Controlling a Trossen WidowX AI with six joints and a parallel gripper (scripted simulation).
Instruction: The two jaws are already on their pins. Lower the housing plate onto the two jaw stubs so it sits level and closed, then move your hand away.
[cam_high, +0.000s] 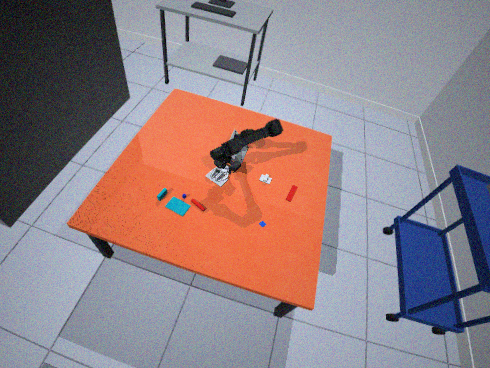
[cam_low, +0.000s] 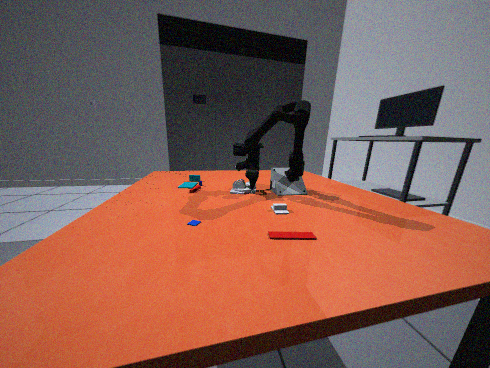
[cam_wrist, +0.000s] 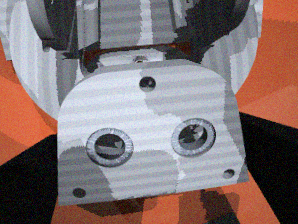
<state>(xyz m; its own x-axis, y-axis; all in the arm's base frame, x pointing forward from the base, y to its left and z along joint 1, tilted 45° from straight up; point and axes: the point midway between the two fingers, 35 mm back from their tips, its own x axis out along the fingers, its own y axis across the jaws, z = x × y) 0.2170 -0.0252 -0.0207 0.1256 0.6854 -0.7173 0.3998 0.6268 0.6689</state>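
Housing plate (cam_wrist: 150, 117): pale, round-shouldered, two ringed holes.

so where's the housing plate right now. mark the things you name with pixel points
In the wrist view, the housing plate (cam_wrist: 150, 117) sits low in the picture, held between the tool's black fingers, with the larger white base behind it toward the top.

Seen from above, a stepped block (cam_high: 265, 178) (cam_low: 280, 208) is set on the table (cam_high: 200, 240) (cam_low: 200, 290) right of the jaw base (cam_high: 217, 176) (cam_low: 241, 187) (cam_wrist: 30, 85), with a long bar (cam_high: 292, 193) (cam_low: 292, 235) farther right. To its front left, a slab (cam_high: 178, 206) (cam_low: 188, 185) is flanked by a small block (cam_high: 162, 194) (cam_low: 194, 178) and a short bar (cam_high: 198, 204) (cam_low: 195, 188). The housing plate (cam_wrist: 150, 115) is held between the gripper's fingers. Behind the table a desk (cam_high: 250, 18) (cam_low: 425, 138) is placed; at right, a cart (cam_high: 425, 270).
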